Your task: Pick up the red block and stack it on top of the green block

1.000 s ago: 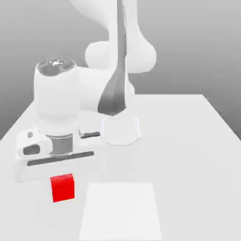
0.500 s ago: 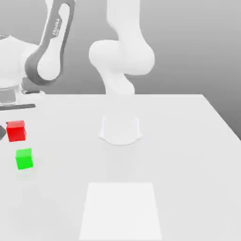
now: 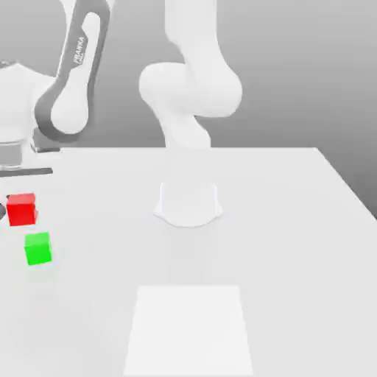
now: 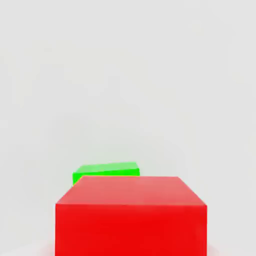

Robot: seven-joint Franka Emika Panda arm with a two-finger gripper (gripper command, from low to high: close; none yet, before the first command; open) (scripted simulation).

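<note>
White matte table point(image 3: 294, 243), pale and unmarked, filling the lower part of the exterior view; plain grey backdrop behind, shading lighter toward the top. No walls or fittings to read.

Far at the exterior view's left: the arm's white hand with a grey band and a dark bar beneath it, cut by the frame edge. Directly under it, the red block point(image 3: 21, 209), lifted clear of the table. The gripper point(image 3: 6, 212) is closed on the red block; a dark finger tip shows just at the block's side by the frame edge.

Just below the red block, apart from it with a clear gap, the green block point(image 3: 37, 248) sits flat on the table, a faint shadow at its base. It lies slightly toward the exterior view's right of the red one.

In the hand view, the red block point(image 4: 131, 215) is close to the lens, with the green block point(image 4: 106, 171) beyond it, partly covered.

Centre: the arm's round white base point(image 3: 188, 204) on the table, white links rising and bending back toward the left.

Lower centre: a flat, brighter white square patch point(image 3: 189, 331) on the tabletop.

Right: bare table running to its edge, grey beyond.
</note>
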